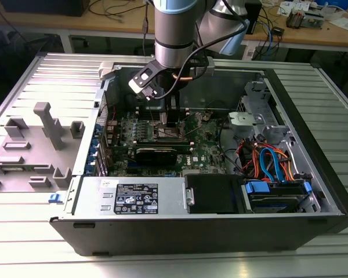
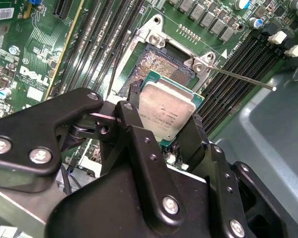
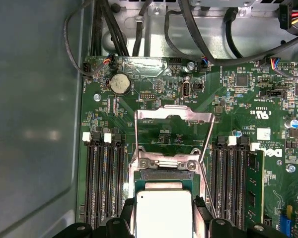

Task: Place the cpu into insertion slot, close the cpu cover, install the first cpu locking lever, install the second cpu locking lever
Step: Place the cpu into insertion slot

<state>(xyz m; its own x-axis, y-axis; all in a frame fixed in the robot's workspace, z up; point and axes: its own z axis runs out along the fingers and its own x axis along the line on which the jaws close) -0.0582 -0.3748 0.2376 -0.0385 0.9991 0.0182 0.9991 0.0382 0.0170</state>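
My gripper (image 2: 165,113) is shut on the cpu (image 2: 167,105), a flat square chip with a silvery top, pinched at two opposite edges by black fingers (image 3: 127,218). The cpu (image 3: 163,212) hangs slightly tilted just over the insertion slot (image 2: 159,67), whose dark pin field shows beyond it inside a silvery rim. The cpu cover (image 3: 173,115), a thin metal frame with a large window, is swung open and stands raised above the green board. A thin wire locking lever (image 2: 243,79) sticks out unlatched beside the slot. In the exterior view the gripper (image 1: 169,124) reaches down onto the motherboard.
Long black memory slots (image 3: 103,183) flank the socket on both sides. The open computer case (image 1: 313,87) holds a power supply (image 1: 133,197), a black drive box (image 1: 214,194) and coloured cables (image 1: 269,162). A grey fixture tray (image 1: 35,145) lies at the exterior view's left.
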